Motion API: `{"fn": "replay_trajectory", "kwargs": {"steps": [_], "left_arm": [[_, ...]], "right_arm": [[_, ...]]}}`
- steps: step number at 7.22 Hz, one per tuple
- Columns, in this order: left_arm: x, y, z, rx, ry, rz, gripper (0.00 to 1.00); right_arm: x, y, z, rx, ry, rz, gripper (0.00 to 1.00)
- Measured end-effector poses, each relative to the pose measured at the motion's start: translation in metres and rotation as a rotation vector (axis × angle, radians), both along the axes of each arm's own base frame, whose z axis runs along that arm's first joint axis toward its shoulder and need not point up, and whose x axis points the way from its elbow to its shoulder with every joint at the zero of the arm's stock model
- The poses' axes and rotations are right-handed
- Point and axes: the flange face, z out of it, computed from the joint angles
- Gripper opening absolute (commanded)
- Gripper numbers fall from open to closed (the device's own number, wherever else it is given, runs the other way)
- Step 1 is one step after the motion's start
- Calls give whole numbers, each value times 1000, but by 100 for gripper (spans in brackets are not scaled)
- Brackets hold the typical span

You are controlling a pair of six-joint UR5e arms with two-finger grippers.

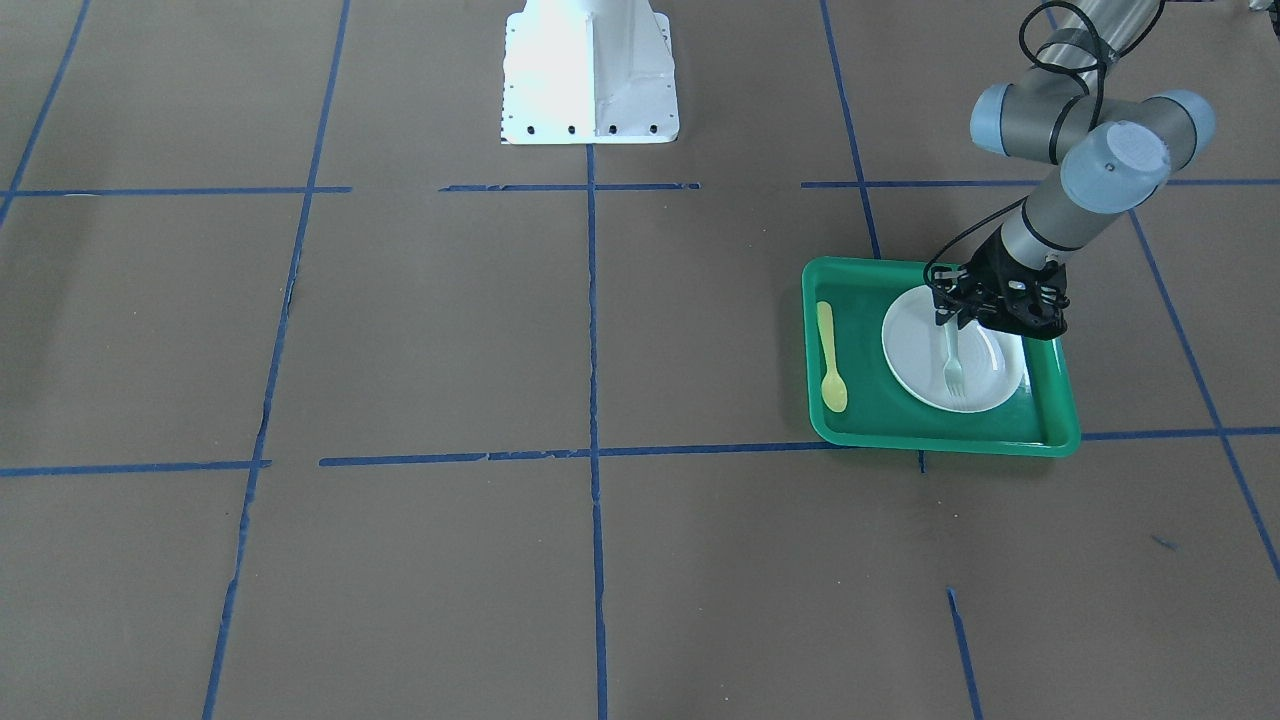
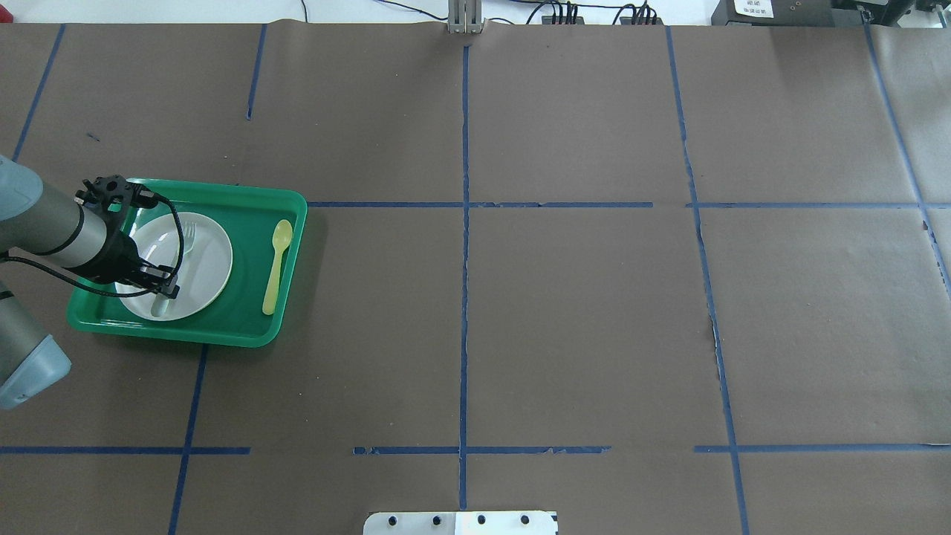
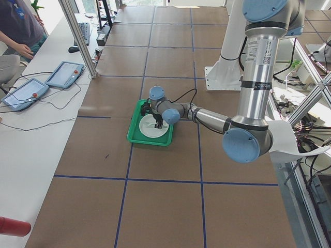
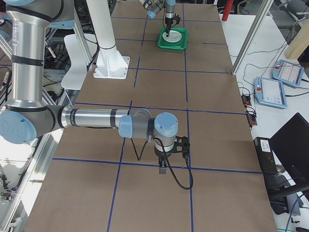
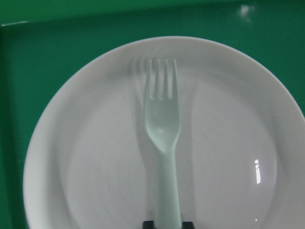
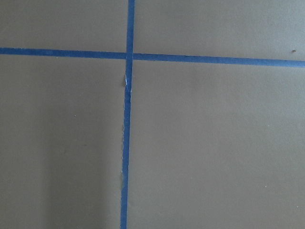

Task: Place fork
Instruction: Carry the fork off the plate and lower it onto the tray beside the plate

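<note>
The whitish translucent fork [image 5: 163, 133] lies lengthwise over the middle of the white plate [image 5: 228, 143], tines pointing away from the robot, and throws a faint shadow to its left. The plate sits in the green tray [image 1: 870, 420]. My left gripper [image 1: 950, 322] is shut on the middle of the fork's handle; two dark fingertips flank it at the bottom of the left wrist view. The fork [image 2: 183, 249] also shows on the plate [image 2: 208, 271] from overhead. My right gripper [image 4: 164, 166] hangs over bare table far from the tray; I cannot tell whether it is open or shut.
A yellow plastic spoon [image 1: 830, 360] lies in the tray beside the plate, bowl pointing away from the robot. The robot's white base [image 1: 590, 75] stands mid-table. Blue tape lines cross the brown table cover [image 6: 127, 119].
</note>
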Motion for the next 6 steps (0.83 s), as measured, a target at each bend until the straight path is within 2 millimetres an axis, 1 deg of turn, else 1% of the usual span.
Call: {"fn": "replay_trajectory", "kwargs": {"steps": [2,3,4,5,6], "left_arm": [[-38,-21,-3,-33,33,-50,0],[-57,-30,-1,-46,38,-80,0],[-70,-37,3,-55,38,-102,0],[-77,-41,10,-64,33,-114,0],[-79,-43,20,-77,24,-119,0]], "right_arm": [[0,0,0,0,0,0,100],[0,0,0,0,0,0,100],[0,0,0,0,0,0,100],[0,0,0,0,0,0,100],[0,0,0,0,0,0,100]]}}
